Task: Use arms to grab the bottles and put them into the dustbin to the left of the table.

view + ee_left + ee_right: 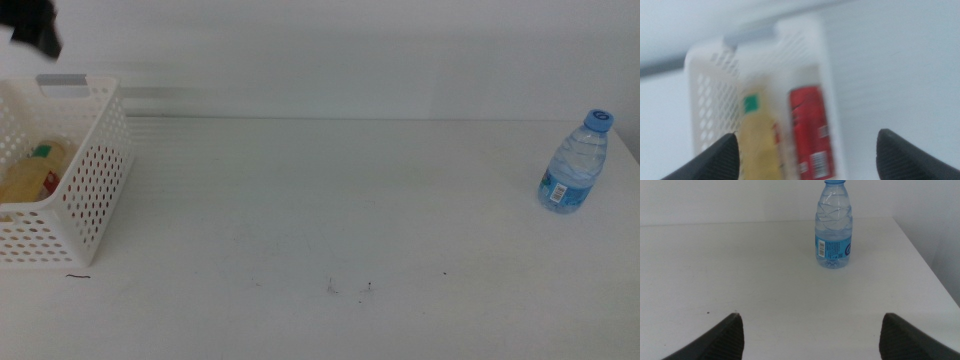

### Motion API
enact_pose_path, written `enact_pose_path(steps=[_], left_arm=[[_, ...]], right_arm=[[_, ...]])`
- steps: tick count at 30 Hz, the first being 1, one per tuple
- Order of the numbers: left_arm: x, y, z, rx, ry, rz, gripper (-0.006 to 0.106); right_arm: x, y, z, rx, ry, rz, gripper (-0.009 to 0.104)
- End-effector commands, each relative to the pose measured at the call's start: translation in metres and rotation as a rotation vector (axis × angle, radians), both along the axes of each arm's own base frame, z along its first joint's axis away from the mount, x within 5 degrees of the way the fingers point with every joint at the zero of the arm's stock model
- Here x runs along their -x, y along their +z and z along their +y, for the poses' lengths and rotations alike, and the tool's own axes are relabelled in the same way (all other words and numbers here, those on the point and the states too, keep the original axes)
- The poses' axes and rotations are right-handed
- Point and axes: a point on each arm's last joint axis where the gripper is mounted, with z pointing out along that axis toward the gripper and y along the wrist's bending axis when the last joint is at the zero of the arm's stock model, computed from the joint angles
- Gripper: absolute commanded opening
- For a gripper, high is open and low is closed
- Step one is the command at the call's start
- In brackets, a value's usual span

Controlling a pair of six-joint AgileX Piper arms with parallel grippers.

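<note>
The white perforated dustbin (95, 170) stands at the table's left edge. In the left wrist view, a yellow tea bottle (759, 145) and a red soda can (810, 130) lie side by side inside the dustbin (827, 85). My left gripper (807, 133) hovers above them, open and holding nothing. A dark part of the left arm (35, 30) shows at the far left of the middle view. The clear water bottle (575, 165) with its blue cap stands upright at the far right. My right gripper (811, 315) is open and faces the water bottle (834, 230) from some distance.
The white table (330, 200) carries a few tiny dark specks (350, 288) near the front. Its right edge (925, 260) runs close beside the water bottle. A pale wall rises behind the table.
</note>
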Motion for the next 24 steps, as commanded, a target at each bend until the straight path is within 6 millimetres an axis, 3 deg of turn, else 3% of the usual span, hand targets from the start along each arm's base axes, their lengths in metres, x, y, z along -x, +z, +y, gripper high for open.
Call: enact_pose_path(steps=[1,6,9,12,18,21,24], left_arm=[[0.021,0.03,-0.025,0.024,-0.085,-0.088,0.094],[0.068,0.072,-0.076,0.13,-0.337,-0.246,0.094],[0.097,0.078,-0.095,0.195,-0.432,-0.331,0.094],[0.126,0.073,-0.11,0.268,-0.501,-0.394,0.094],[0.18,0.042,-0.124,0.358,-0.594,-0.494,0.094],[0.199,0.029,-0.125,0.368,-0.586,-0.559,0.094],[0.214,0.029,-0.123,0.357,-0.574,-0.653,0.094]], right_arm=[[0.0,0.0,-0.001,0.012,-0.006,-0.016,0.093],[0.0,0.0,-0.001,0.012,-0.006,-0.016,0.093],[0.0,0.0,-0.001,0.012,-0.006,-0.016,0.093],[0.0,0.0,-0.001,0.012,-0.006,-0.016,0.093],[0.0,0.0,-0.001,0.012,-0.006,-0.016,0.093],[0.0,0.0,-0.001,0.012,-0.006,-0.016,0.093],[0.0,0.0,-0.001,0.012,-0.006,-0.016,0.093]])
